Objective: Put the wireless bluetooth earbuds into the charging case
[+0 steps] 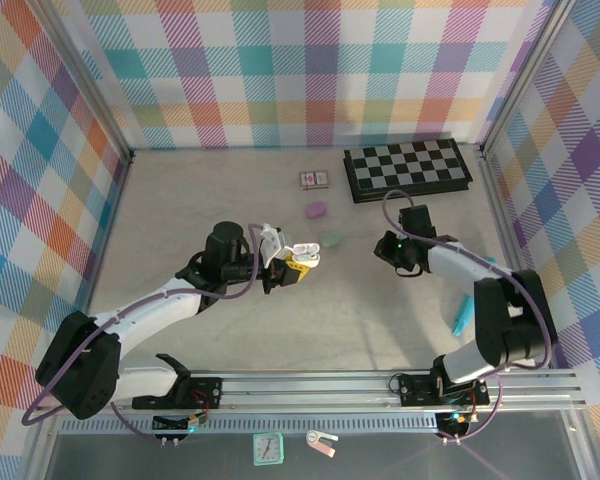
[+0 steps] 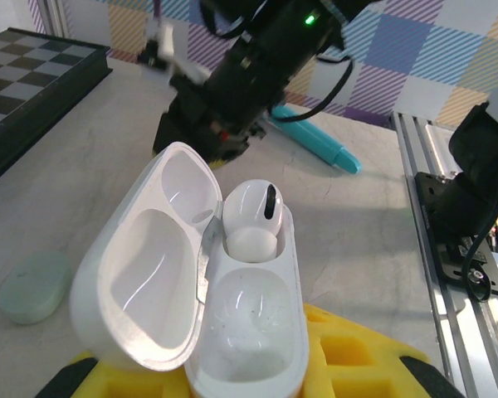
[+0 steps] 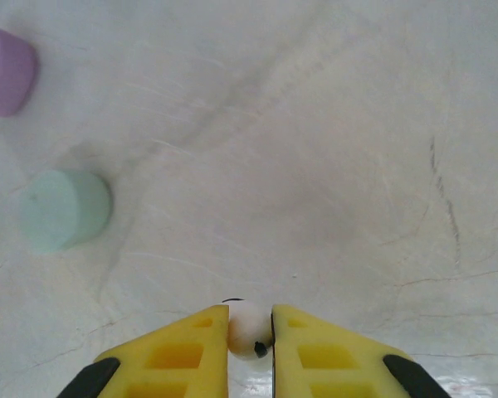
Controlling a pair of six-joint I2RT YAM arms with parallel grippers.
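Worktop, top view: pale grey, with the chessboard at the back right, the purple case and green case near the middle, and the teal stick off beside the right arm.
Left end effector, top view: closed around the white charging case, holding it just left of centre.
Right end effector, top view: out to the right of the charging case and well apart from it.
Charging case, left wrist view: lid swung wide open to the left, with yellow fingers clamped at its base.
Docked earbud, left wrist view: white, and sitting in the far well of the two.
Pinched earbud, right wrist view: nipped right at the tips of the right end effector, whose fingers are almost together over the worktop.
Cases, right wrist view: the green case is up and left of the fingers, and the purple case is further off in the top-left corner.
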